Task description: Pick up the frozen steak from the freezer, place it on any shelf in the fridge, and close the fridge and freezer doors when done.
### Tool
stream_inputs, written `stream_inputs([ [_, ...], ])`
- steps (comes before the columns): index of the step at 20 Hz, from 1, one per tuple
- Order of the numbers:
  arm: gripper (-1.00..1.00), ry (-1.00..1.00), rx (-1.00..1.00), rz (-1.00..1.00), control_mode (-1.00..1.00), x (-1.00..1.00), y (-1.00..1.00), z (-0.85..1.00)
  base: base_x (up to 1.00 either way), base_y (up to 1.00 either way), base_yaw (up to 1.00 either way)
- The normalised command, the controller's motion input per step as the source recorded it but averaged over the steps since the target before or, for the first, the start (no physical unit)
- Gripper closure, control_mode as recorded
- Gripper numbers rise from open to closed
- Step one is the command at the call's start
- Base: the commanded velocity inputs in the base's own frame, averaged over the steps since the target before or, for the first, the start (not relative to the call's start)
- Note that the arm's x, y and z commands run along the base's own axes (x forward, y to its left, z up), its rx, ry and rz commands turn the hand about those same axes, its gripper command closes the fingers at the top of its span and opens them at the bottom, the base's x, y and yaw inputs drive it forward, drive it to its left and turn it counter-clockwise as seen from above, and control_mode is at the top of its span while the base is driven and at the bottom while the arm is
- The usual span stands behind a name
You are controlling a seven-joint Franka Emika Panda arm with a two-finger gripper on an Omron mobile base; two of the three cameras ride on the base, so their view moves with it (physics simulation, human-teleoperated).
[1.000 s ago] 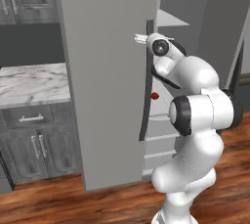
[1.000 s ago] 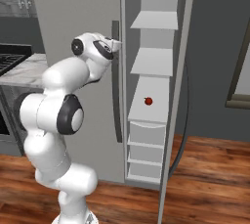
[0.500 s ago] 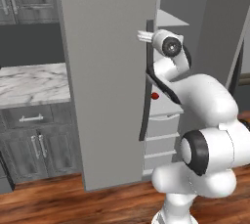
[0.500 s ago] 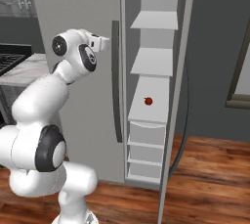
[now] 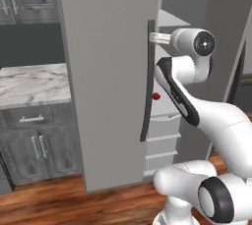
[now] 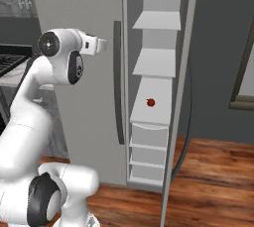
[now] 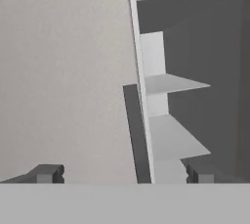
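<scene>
Hand view: gripper (image 7: pixel 122 174) spread wide, empty, facing closed door's handle (image 7: pixel 136 135).
Steak: can't be told; small red item (image 6: pixel 150 102) on open compartment's shelf.
Progress: left door shut, right door still to close.

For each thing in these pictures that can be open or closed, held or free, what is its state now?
Left fridge door: closed, dark handle untouched.
Right door: open, swung out to the right.
Open compartment: white shelves bare, apart from one small red item.
Small red item: resting on a shelf, not held.
Drawers below it: closed.
Hand: open, holding nothing, facing the closed door's handle.
Counter cabinet doors: closed.
</scene>
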Motion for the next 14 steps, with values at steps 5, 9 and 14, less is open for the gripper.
stream_inputs([
  [5,-1.00,0.08,0.02,0.12,-1.00,-1.00,-0.18,0.00,0.00,0.00,0.00],
  [9,-1.00,0.06,0.02,0.11,-1.00,-1.00,-0.22,0.00,0.00,0.00,0.00],
  [14,-1.00,0.05,0.03,0.05,-1.00,-1.00,-0.39,0.00,0.00,0.00,0.00],
])
